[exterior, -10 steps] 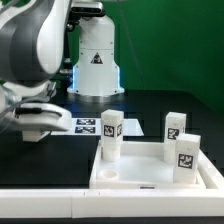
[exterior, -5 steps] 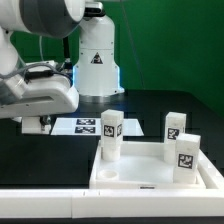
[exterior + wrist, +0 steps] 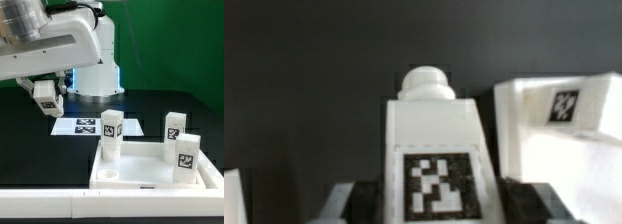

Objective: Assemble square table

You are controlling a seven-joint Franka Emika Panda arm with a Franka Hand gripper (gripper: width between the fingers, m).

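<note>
We start at the pincer, which hangs above the black counter toward the exterior view's left, and we see it clamped on a white leg bearing a black-and-white tag. In the wrist view that held leg fills the middle of the picture, its long axis running straight away from the camera, its rounded end pointing outward and its tag face turned to the lens, with the dark pads of the pincer pressed against either side of it near the tagged end. In the exterior view the leg sits slightly tilted in the grip, clear of the counter. Just beyond it, flat on the counter, lies the marker board, between the pincer and the square top. The square top rests at the near edge of the counter toward the exterior view's right, lying with its raised rim upward so that it forms a shallow tray. Three more legs stand upright inside that rim, long axes vertical and tags facing the exterior camera: one leg at the left corner, one rear leg toward the back right, and one front leg just ahead of it. Behind everything stands the white robot base with its triangle sticker, well apart from the top.
</note>
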